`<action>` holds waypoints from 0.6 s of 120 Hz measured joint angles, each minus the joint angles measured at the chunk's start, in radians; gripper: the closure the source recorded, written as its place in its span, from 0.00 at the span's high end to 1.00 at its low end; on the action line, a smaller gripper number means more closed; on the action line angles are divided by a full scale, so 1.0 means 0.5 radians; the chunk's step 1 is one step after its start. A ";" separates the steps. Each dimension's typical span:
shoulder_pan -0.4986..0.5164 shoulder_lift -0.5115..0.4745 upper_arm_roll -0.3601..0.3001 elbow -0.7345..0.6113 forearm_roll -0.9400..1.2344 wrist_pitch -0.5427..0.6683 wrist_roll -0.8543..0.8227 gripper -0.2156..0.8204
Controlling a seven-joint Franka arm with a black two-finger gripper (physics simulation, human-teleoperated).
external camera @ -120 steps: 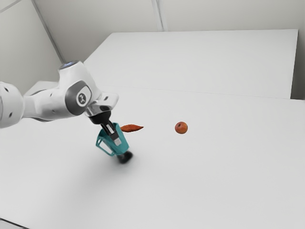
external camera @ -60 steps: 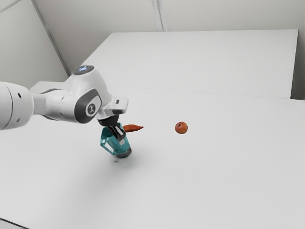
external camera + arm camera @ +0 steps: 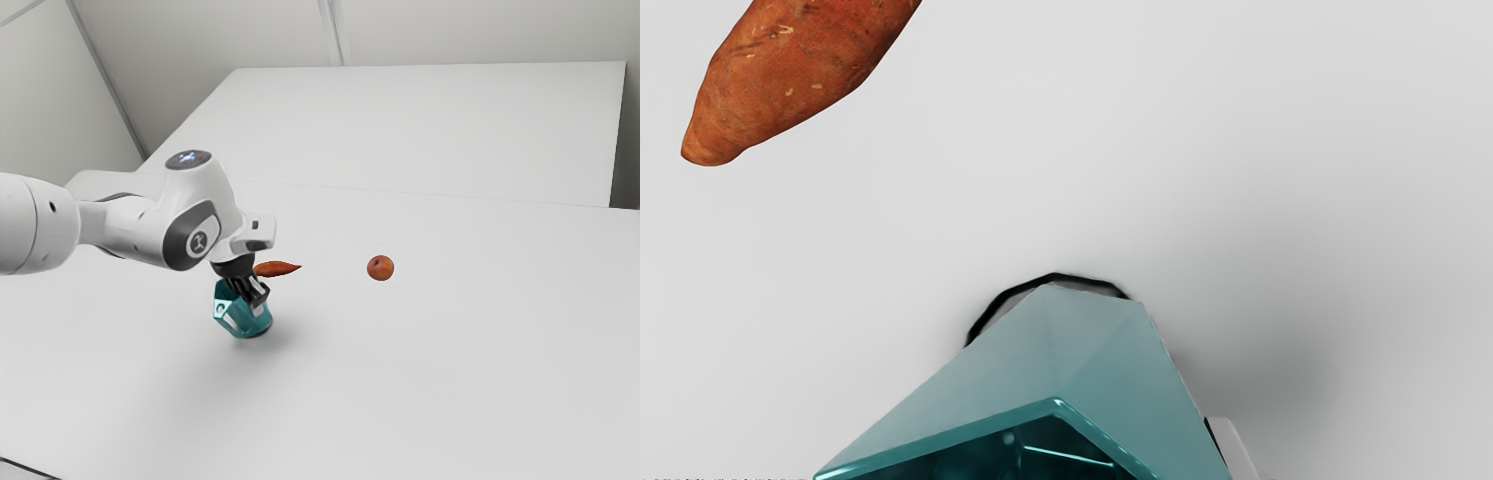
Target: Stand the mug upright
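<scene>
The mug point(image 3: 1100, 353) could be glazed ceramic or plastic, hard to tell, but its rim's super glossy and its sides are smooth. The potato point(image 3: 793, 73) has kinda rough, matt skin. Table point(image 3: 450, 380) looks smooth and matt, arm point(image 3: 212, 195) like shiny plastic.

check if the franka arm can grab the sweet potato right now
Probably not: its gripper looks shut on the teal mug, though the sweet potato lies close by, uncovered.
</scene>
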State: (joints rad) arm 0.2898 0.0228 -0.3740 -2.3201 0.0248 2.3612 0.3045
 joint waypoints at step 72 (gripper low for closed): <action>0.109 -0.247 -0.075 0.019 0.006 -0.072 -0.107 0.58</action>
State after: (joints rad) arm 0.3440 -0.1008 -0.4116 -2.3105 0.0276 2.3253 0.2509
